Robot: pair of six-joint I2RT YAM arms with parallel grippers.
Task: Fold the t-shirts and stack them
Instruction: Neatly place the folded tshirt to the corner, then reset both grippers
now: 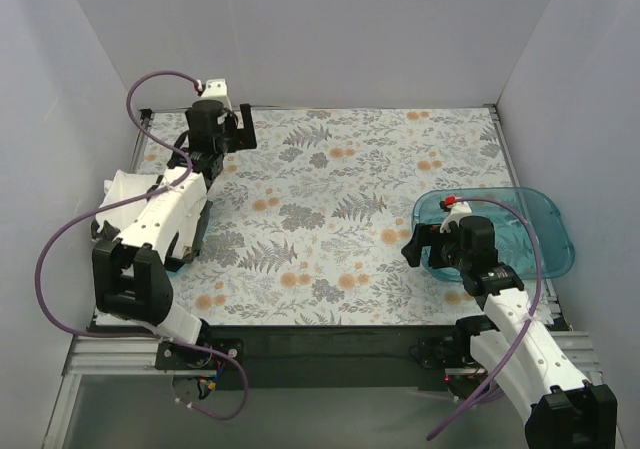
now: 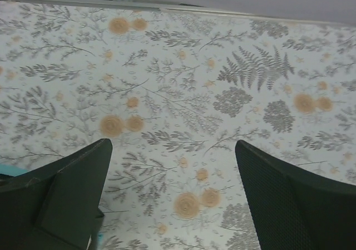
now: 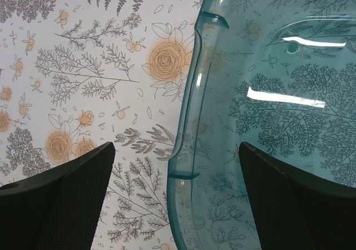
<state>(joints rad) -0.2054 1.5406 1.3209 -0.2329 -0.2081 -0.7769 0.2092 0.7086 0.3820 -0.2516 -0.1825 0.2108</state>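
Note:
No tan-beige t-shirt shows in any view. A white, cloth-like shape (image 1: 118, 189) lies at the table's left edge, mostly hidden under my left arm; I cannot tell if it is the white t-shirt. My left gripper (image 1: 228, 129) is open and empty at the far left of the table, over bare floral cloth in the left wrist view (image 2: 172, 144). My right gripper (image 1: 418, 241) is open and empty; in the right wrist view (image 3: 176, 145) its jaws straddle the left rim of the blue tub (image 3: 186, 122) from above.
The translucent blue plastic tub (image 1: 540, 224) stands at the right edge of the table and looks empty. A floral tablecloth (image 1: 340, 219) covers the table. Grey walls close in the left, back and right sides.

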